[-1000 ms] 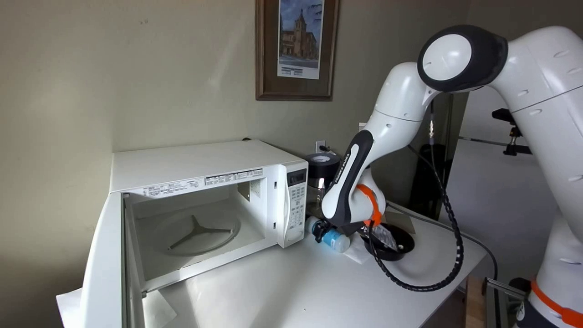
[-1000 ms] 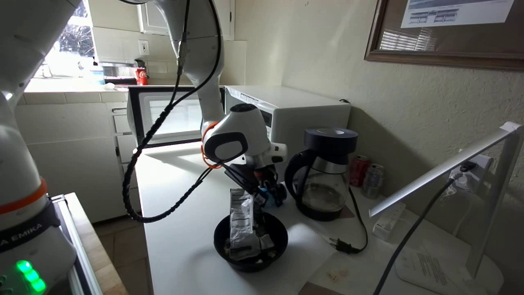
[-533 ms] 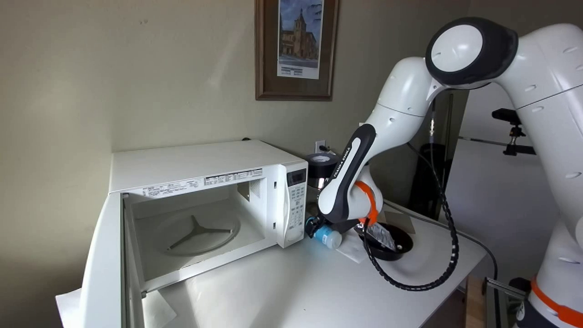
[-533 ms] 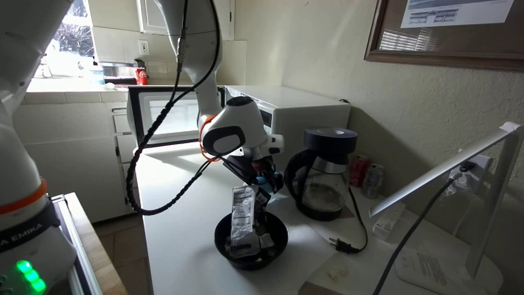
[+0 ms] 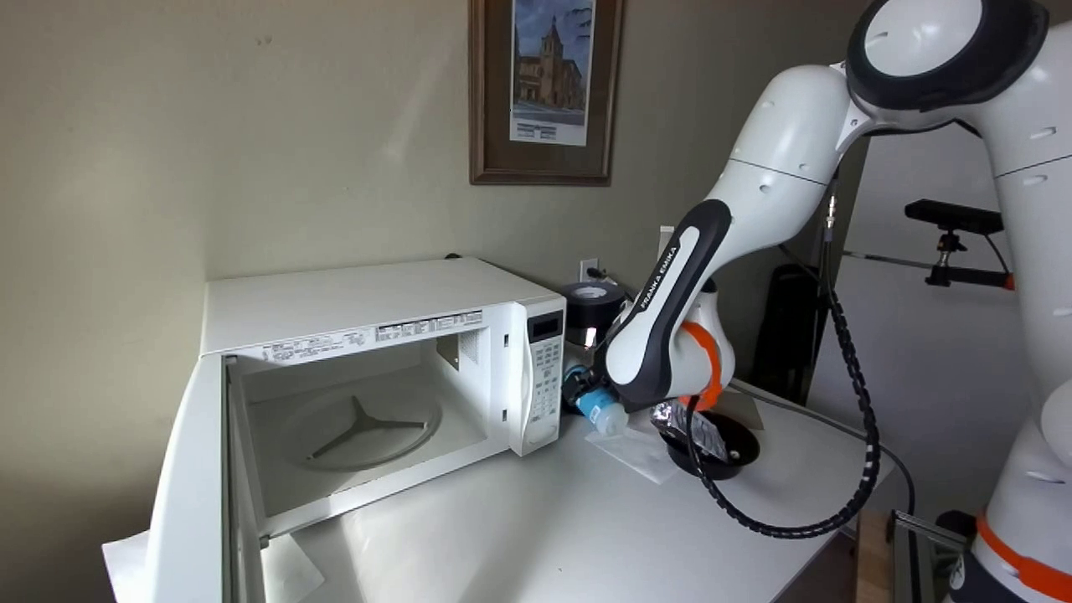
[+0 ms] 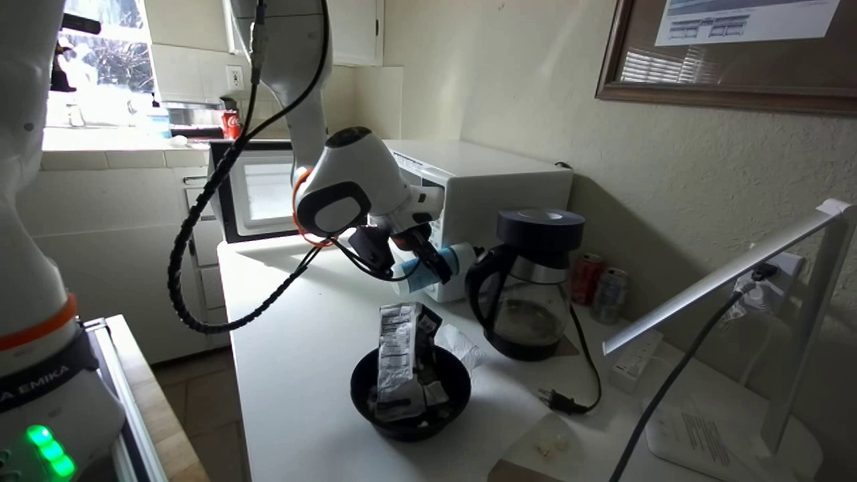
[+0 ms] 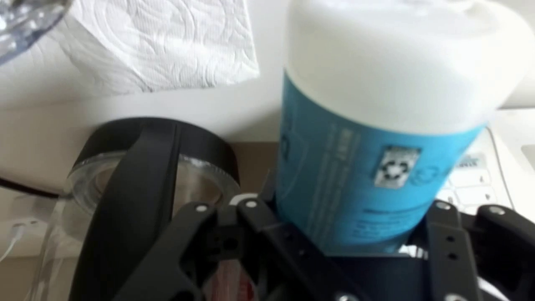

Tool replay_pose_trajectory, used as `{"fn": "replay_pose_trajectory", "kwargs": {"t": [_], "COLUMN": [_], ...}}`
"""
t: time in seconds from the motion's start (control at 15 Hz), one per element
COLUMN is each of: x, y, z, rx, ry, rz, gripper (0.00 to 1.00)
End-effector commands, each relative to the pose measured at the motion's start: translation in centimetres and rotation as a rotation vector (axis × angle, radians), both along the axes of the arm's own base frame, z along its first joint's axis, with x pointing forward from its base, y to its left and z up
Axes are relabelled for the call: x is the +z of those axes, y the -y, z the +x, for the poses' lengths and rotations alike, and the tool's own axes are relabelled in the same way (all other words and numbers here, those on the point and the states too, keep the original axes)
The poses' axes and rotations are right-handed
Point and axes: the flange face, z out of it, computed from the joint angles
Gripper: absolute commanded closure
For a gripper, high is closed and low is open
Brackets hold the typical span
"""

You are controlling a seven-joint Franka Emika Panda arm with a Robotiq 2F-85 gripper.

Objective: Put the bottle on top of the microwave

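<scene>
A robot hand [image 7: 349, 209] clasps a tilted blue bottle [image 7: 372, 154] in the air above the table [image 5: 519, 511], near a coffee maker [image 6: 529, 288] and an open white microwave [image 5: 368, 306]

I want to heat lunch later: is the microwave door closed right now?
No, in an exterior view the microwave has its door standing open, its inside exposed.

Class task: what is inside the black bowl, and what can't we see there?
In the bowl are a crumpled packet and small pale bits. Whatever lies beneath the packet is covered.
</scene>
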Motion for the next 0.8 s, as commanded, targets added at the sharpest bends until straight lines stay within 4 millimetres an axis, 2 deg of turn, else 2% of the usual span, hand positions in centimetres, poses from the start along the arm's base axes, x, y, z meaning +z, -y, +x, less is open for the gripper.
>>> {"fn": "replay_pose_trajectory", "kwargs": {"t": [0.0, 0.4, 0.6, 0.73], "x": [3.4, 8.6, 12.1, 14.7], "y": [-3.2, -3.9, -5.1, -6.7], "z": [-2.3, -4.1, -4.1, -3.9], "rx": [0.053, 0.103, 0.113, 0.149], "ry": [0.141, 0.380, 0.511, 0.617], "rz": [-0.047, -0.275, -0.374, -0.435], "gripper": [0.67, 0.67, 0.67, 0.67]}}
